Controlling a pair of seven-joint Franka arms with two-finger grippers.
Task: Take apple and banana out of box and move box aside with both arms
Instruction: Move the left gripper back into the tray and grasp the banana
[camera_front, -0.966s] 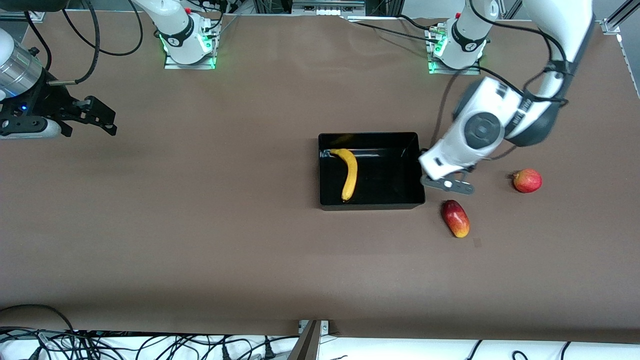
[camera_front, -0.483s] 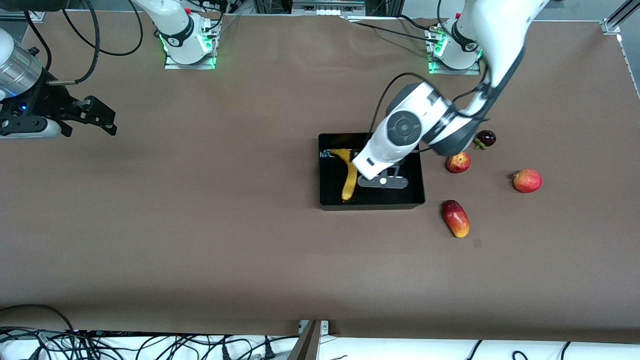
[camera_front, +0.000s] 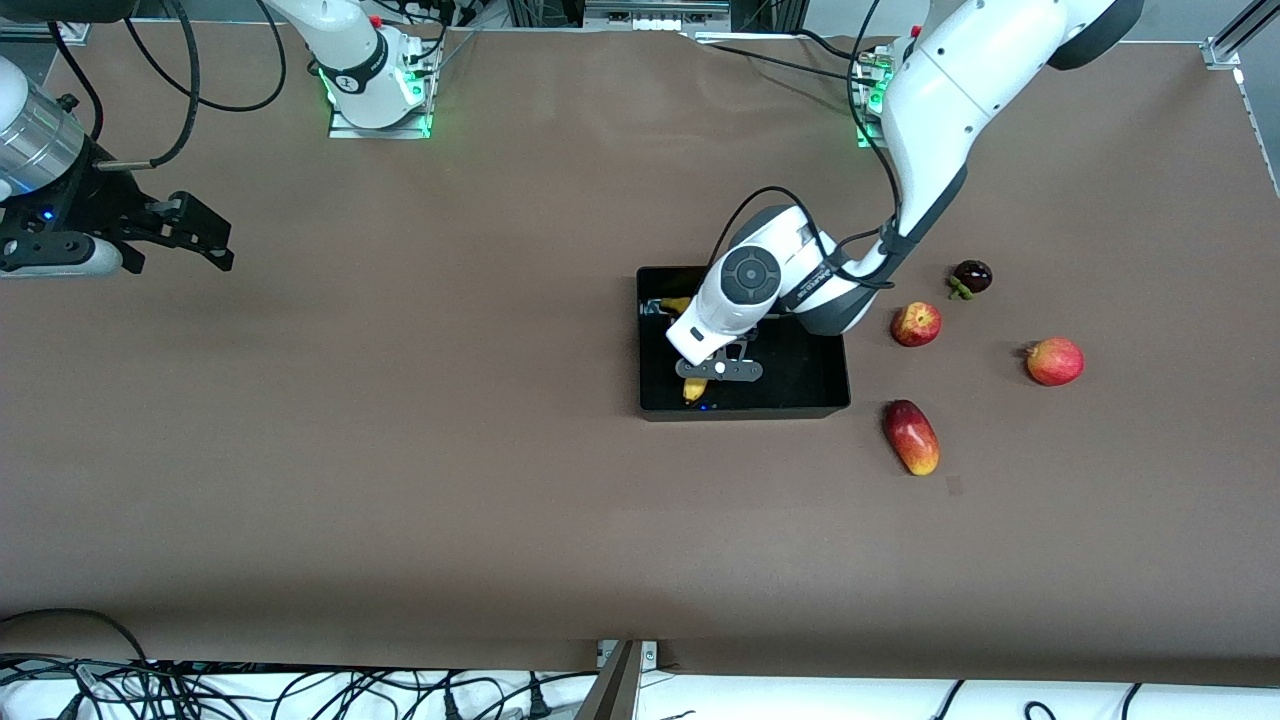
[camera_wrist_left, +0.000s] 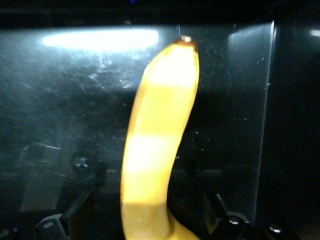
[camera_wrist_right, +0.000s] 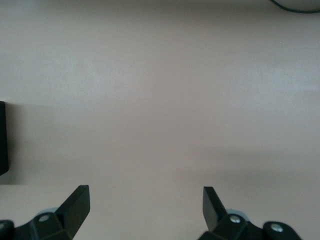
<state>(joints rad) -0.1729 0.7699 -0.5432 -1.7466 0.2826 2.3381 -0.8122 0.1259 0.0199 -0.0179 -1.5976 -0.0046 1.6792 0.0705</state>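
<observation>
We see the left gripper (camera_front: 719, 372) down inside the glossy black plastic tray (camera_front: 825, 385), just right of centre in the front view. Its two dark fingers (camera_wrist_left: 75, 212) stand apart on either side of the banana (camera_wrist_left: 160, 150), spread wider than the fruit and clear of it on both flanks; nothing is clamped. The banana is smooth, yellow and gently curved, tapering to a small brown tip, and it lies on the tray's scuffed, reflective floor. In the front view only its two ends show past the white wrist. The tray is shallow and rectangular with upright walls. The left arm comes down from its base at the upper right of the frame, elbow bent, wrist tipped steeply into the tray.

Right of the tray on the matte brown table (camera_front: 400, 450) lie the small round red apple (camera_front: 916, 324), a dark purple round fruit (camera_front: 971, 276) above it, a pink-red round fruit (camera_front: 1054, 361) further right, and an oblong red-yellow mango (camera_front: 911, 437) lower down.

The right gripper (camera_front: 185, 238) waits at the upper left over bare table, its fingers (camera_wrist_right: 75, 205) wide apart and empty.
</observation>
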